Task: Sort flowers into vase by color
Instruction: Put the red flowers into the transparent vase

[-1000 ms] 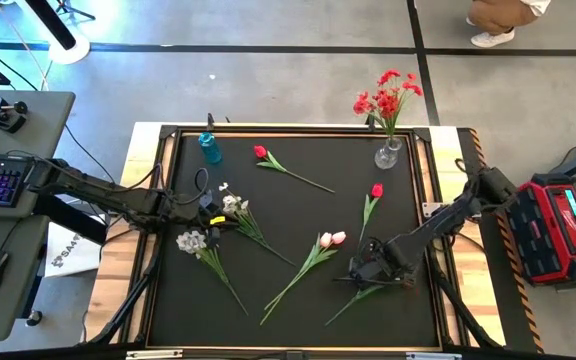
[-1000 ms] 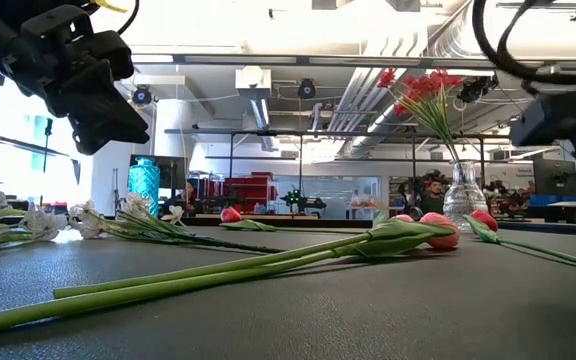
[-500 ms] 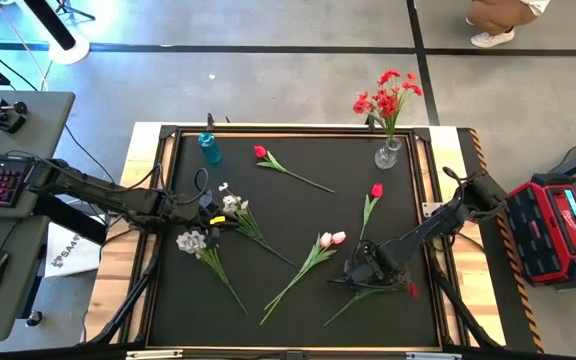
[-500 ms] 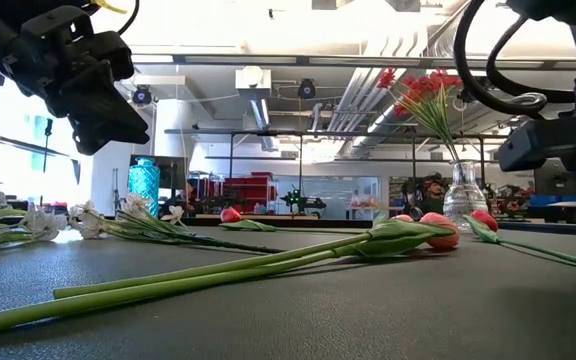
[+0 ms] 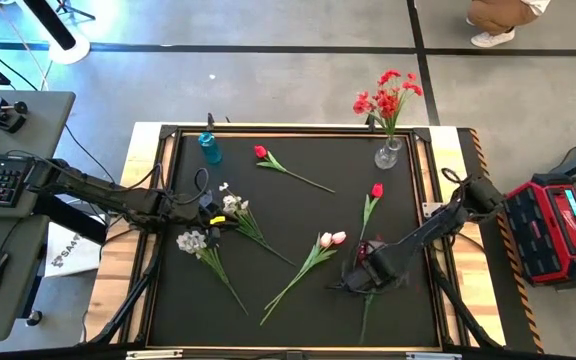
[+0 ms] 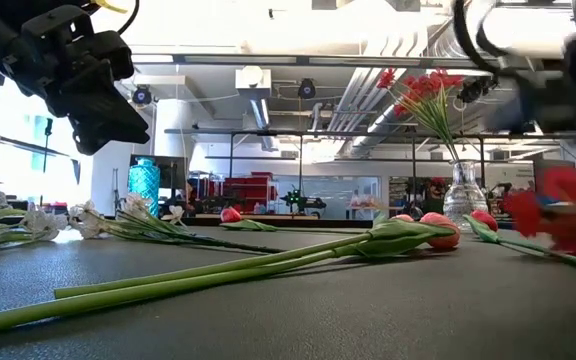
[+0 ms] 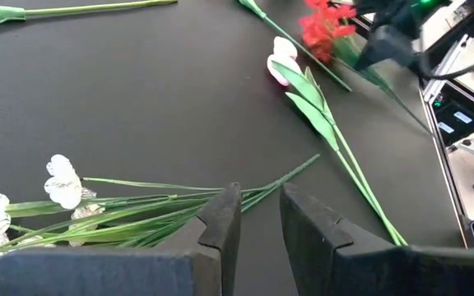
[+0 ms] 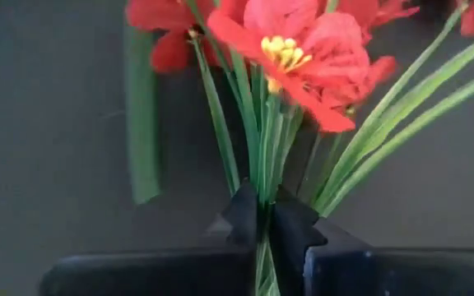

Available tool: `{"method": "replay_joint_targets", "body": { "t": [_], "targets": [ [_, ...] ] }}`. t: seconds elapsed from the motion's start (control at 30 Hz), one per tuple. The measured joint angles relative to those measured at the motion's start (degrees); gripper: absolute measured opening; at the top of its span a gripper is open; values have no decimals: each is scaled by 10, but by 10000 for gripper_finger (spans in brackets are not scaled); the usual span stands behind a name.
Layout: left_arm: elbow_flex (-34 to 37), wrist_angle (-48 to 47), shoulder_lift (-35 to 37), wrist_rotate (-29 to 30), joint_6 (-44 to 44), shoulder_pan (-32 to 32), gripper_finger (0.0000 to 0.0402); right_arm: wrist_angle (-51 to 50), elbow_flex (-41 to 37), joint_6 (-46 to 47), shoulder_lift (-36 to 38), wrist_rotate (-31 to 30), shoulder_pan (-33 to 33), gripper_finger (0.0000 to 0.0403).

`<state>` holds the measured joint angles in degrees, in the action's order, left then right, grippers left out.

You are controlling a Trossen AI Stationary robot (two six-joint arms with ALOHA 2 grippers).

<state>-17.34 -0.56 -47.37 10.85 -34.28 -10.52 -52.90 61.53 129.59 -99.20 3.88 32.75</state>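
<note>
A red clustered spray on thin green stems (image 8: pixel 295 57) is pinched by the right gripper (image 8: pixel 263 215), well in front of the clear glass vase (image 5: pixel 387 153); the left gripper (image 7: pixel 257 215) is held slightly parted over white blossom sprays (image 7: pixel 64 182).

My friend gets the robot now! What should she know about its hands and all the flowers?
Right hand: shut on the red spray, low at the mat's front right.
Left hand: empty, fingers slightly apart, hovering over the white sprays at the mat's left.
Done: one red bunch stands in the glass vase at the back right.
Left: two red buds, pink tulips and the white sprays lie on the mat. The blue vase at the back left is empty.
</note>
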Motion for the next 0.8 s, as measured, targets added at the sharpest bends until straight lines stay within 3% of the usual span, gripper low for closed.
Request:
{"method": "replay_joint_targets", "body": {
  "t": [0.27, 0.37, 0.5, 0.57, 0.67, 0.8],
  "targets": [
    [0, 8, 0, 0, 0, 0, 74, -273, 128, -11, 1, -123, -5, 2],
    [0, 9, 0, 4, 0, 0, 74, -371, 183, -13, 1, -203, -5, 1],
    [0, 14, 0, 17, 8, 0, 74, -364, 219, -109, 16, -388, -3, 1],
    [0, 22, 0, 18, 14, 0, 74, -371, 238, -140, 18, -448, -8, 1],
    [0, 33, 0, 18, 14, 0, 74, -369, 243, -225, 22, -484, -22, 0],
    [0, 39, 0, 19, 15, 0, 74, -372, 255, -304, 26, -484, -51, 0]
  ]
}}
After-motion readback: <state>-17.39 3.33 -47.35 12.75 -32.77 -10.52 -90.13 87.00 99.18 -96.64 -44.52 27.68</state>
